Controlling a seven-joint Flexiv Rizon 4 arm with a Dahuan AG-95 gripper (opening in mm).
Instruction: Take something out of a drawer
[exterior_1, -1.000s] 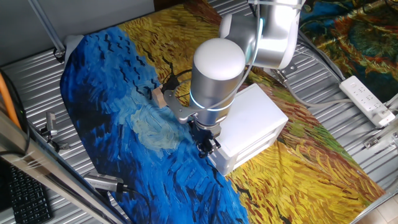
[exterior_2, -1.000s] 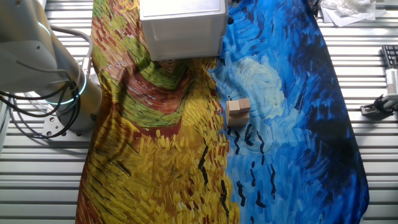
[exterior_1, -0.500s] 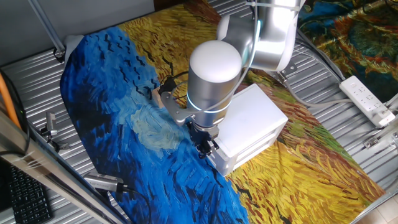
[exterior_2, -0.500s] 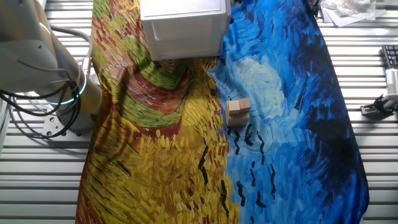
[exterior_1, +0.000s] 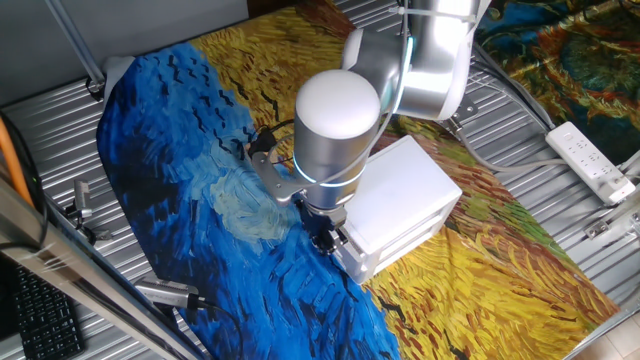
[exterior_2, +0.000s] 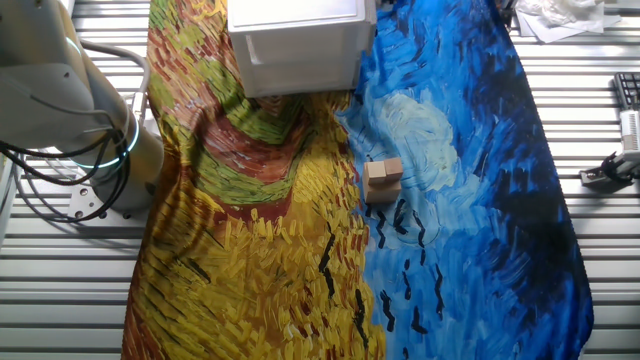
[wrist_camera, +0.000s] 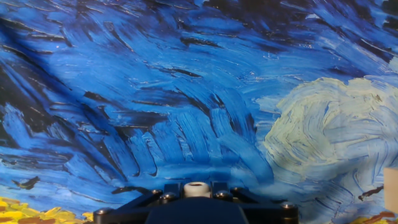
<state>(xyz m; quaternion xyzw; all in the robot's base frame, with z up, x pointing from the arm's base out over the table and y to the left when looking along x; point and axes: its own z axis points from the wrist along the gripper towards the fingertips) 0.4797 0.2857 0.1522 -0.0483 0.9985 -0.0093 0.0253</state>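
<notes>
The tool (exterior_1: 325, 238) sits low at the front of the white cabinet (exterior_1: 400, 205), at roughly seven o'clock from the cabinet's centre in the fixed view that shows the arm. Its fingers are dark and small behind the arm's big silver wrist (exterior_1: 335, 125), so I cannot tell how wide they stand or whether they have the knob. In the hand view a small white round thing (wrist_camera: 196, 188), likely the knob, shows at six o'clock against the tool's black base.

The drawer (exterior_2: 297, 62) shows as the cabinet's front face at twelve o'clock in the other fixed view; whether it is out at all is hard to judge.

The risks, as I judge them: the cabinet is light and rests on a loose painted cloth (exterior_2: 440, 200), so a pull may drag the whole box and bunch the cloth. A shallow hold on the knob could slip. A wooden block (exterior_2: 383, 173) lies on the cloth off to the cabinet's side, clear of the pull path.
</notes>
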